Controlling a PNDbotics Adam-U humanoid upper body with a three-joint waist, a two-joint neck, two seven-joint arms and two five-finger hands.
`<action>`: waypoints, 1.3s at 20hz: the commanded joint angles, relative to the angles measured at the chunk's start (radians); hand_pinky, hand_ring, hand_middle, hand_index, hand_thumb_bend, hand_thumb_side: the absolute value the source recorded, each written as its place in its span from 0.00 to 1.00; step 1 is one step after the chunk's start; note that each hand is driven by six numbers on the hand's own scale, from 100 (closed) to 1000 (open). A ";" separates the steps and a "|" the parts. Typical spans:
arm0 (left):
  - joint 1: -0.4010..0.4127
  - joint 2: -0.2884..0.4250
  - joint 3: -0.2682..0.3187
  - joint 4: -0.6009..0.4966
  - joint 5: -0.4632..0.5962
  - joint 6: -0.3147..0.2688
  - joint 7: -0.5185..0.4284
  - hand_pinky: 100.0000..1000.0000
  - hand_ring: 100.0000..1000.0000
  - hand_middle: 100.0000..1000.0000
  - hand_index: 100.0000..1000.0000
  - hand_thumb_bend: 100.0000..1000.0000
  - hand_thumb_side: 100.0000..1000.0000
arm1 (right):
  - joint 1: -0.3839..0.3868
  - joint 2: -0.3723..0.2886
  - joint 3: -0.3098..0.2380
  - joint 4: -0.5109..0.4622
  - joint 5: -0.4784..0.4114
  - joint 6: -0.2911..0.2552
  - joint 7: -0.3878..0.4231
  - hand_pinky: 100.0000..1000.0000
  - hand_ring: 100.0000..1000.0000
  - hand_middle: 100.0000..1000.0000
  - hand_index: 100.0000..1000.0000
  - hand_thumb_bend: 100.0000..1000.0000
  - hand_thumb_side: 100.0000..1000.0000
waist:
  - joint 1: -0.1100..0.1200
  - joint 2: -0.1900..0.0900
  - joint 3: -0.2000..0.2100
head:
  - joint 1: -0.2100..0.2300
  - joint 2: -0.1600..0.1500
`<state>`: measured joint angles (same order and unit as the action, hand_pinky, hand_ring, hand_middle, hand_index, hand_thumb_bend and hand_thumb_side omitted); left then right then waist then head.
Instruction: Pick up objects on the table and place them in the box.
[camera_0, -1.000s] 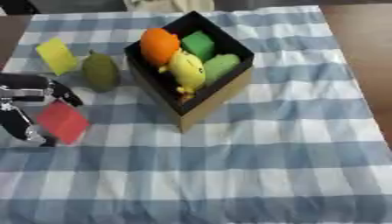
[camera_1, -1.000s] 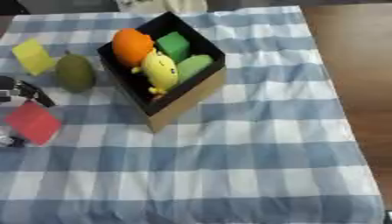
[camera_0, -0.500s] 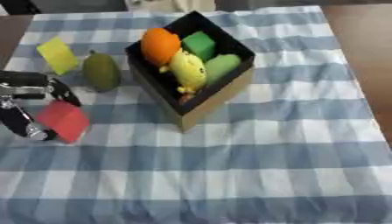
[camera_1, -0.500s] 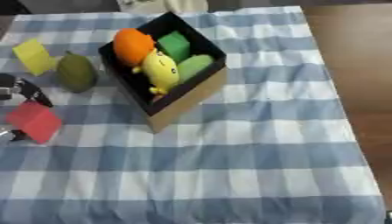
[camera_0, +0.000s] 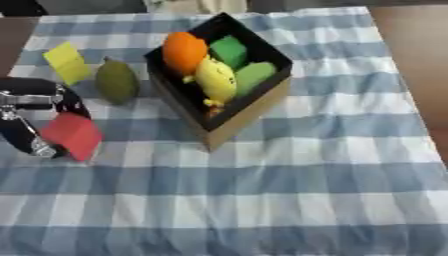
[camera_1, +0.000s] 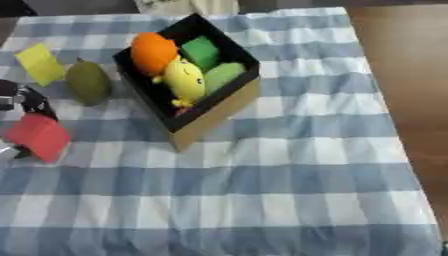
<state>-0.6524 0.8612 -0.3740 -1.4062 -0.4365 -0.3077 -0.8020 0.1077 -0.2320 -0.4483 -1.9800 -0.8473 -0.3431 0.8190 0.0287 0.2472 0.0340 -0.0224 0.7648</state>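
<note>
Left eye view: box (camera_0: 249, 112) with toys.

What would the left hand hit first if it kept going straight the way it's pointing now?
Probably nothing on the table. The left hand, pinching the red block, points down and to the right, where only checkered cloth shows. Depth is hard to judge, though.

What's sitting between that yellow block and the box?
An olive-green fruit lies between the yellow block and the box, on the checked cloth. The left eye view shows it best.
</note>
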 joint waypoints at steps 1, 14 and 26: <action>-0.033 0.026 0.042 -0.047 -0.022 -0.102 -0.084 0.69 0.60 0.41 0.59 0.10 0.00 | 0.004 -0.009 -0.004 -0.020 0.002 -0.087 0.088 1.00 1.00 0.28 0.99 0.00 0.42 | -0.001 -0.014 0.002 | -0.003 0.005; -0.345 -0.312 0.062 -0.118 -0.271 -0.071 0.095 0.70 0.58 0.40 0.58 0.14 0.00 | 0.016 -0.032 -0.001 -0.020 -0.038 -0.097 0.088 1.00 1.00 0.30 0.99 0.00 0.42 | -0.003 -0.036 0.007 | -0.008 0.005; -0.506 -0.655 0.069 0.195 -0.442 -0.100 0.204 0.72 0.61 0.43 0.62 0.10 0.00 | 0.002 -0.029 0.010 -0.020 -0.047 -0.089 0.088 1.00 1.00 0.29 0.99 0.00 0.42 | -0.011 -0.024 -0.026 | -0.015 0.005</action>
<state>-1.1308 0.2198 -0.3230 -1.2271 -0.8593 -0.4069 -0.6126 0.1138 -0.2351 -0.4362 -1.9800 -0.8831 -0.3438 0.8183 0.0287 0.2407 0.0082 -0.0369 0.7648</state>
